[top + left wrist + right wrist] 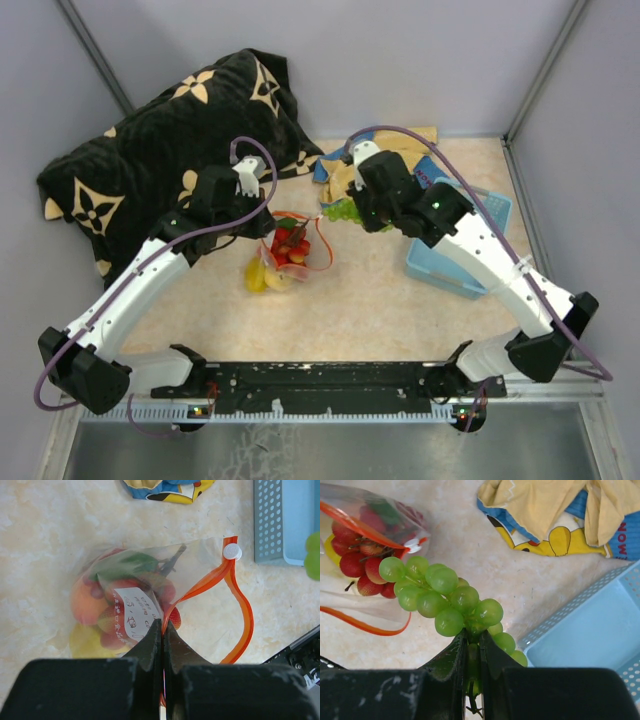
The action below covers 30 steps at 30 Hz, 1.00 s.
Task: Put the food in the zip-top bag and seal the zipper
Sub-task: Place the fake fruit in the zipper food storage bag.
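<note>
Top view: the zip-top bag [290, 255], part filled, is seen midway between the bench's side edges. Left wrist: its mouth is pinched by the left gripper [162, 630], the zipper [240, 605] gaping. Right wrist: the green grapes [445, 592], clamped in the right gripper [472, 642], are best lowered squarely through that opening

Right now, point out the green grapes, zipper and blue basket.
green grapes [432, 602], right wrist view, middle of bunch.
zipper [248, 620], left wrist view, outer orange strip.
blue basket [269, 520], left wrist view, perforated wall.
</note>
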### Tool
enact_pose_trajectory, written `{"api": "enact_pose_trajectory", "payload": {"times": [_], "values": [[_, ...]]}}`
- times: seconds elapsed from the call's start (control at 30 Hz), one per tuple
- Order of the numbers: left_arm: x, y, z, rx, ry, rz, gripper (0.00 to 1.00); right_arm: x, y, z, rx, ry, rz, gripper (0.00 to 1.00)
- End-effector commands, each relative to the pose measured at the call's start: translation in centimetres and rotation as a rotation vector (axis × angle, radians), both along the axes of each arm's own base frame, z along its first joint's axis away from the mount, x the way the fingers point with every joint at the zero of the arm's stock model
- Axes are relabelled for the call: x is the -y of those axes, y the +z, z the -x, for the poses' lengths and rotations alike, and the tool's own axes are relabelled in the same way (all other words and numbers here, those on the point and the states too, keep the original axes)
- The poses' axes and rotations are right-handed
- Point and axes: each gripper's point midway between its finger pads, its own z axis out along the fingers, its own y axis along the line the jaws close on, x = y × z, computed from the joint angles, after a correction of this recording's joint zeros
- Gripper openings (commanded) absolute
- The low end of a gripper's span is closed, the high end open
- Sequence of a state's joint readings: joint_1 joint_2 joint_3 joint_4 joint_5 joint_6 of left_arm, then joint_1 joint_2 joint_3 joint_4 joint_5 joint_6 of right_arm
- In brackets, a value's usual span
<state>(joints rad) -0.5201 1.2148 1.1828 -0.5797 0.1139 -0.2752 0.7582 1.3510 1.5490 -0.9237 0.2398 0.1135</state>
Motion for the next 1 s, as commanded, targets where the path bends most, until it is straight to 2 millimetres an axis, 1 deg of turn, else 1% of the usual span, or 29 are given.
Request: {"api": "enact_pose_trajectory", "payload": {"times": [0.0, 0.1, 0.3, 0.43, 0.5, 0.6, 0.77, 0.9, 0.97], "values": [[0.6, 1.4, -0.8, 0.06, -0.021, 0.031, 0.0, -1.1, 2.0, 0.7, 0.049, 0.041, 0.073, 0.03], [0.7, 1.5, -0.8, 0.057, -0.023, 0.037, 0.0, -2.8, 2.2, 1.5, 0.059, 0.095, 0.079, 0.03], [1.0, 1.3, -0.5, 0.045, -0.031, 0.046, 0.0, -5.2, 0.7, 3.1, 0.092, 0.214, 0.141, 0.02], [1.0, 1.2, -0.4, 0.04, -0.031, 0.052, 0.0, -6.8, 1.0, 3.2, 0.173, 0.245, 0.168, 0.0], [1.0, 1.2, -0.4, 0.038, -0.03, 0.056, 0.0, -7.8, 1.2, 3.2, 0.229, 0.264, 0.173, 0.0], [1.1, 1.2, -0.4, 0.031, -0.029, 0.064, 0.0, -8.7, 1.1, 3.2, 0.291, 0.292, 0.205, 0.0], [1.3, 1.3, -0.2, 0.026, -0.035, 0.08, 0.0, -9.9, -0.2, 3.3, 0.375, 0.333, 0.271, 0.0], [1.4, 1.3, -0.1, 0.022, -0.038, 0.086, 0.0, -10.4, -1.3, 3.3, 0.433, 0.338, 0.339, 0.0], [1.5, 1.3, 0.0, 0.018, -0.04, 0.092, 0.0, -10.8, -1.4, 3.5, 0.455, 0.339, 0.355, 0.0]]}}
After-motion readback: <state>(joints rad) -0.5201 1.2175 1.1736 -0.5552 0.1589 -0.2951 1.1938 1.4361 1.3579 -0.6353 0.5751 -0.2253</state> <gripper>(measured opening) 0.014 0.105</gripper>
